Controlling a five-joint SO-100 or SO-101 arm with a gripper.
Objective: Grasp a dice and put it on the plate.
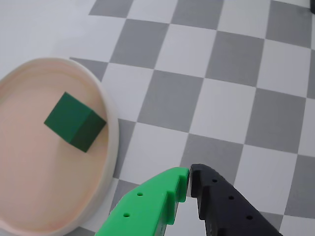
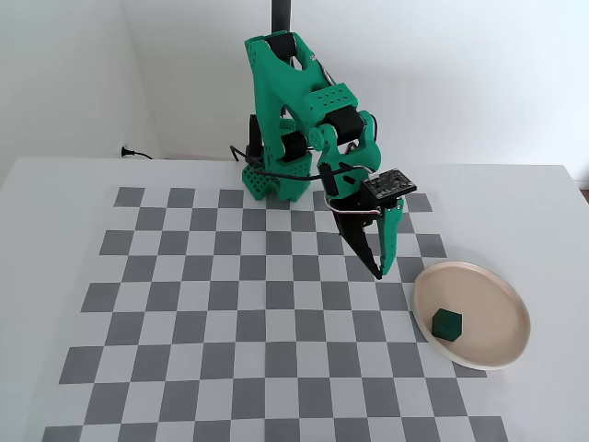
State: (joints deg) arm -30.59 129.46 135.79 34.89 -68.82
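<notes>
A checkerboard surface [image 2: 230,304] is set against white walls. The hand [image 1: 189,183] is seen clenched and empty at the wrist view's bottom; the dice [image 1: 75,121] rests inside the plate [image 1: 111,142] at left, apparently delivered.

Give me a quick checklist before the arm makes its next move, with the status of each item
1. Dice resting on the plate: ok.
2. Dice inside the rim, not overhanging, wrist view: ok.
3. Gripper empty, fingers together: ok.
4. Gripper off the plate, above the checkerboard mat: ok.
5. Other dice left on the mat: none visible, ok.
6. Height of the gripper above the mat: cannot tell.
</notes>
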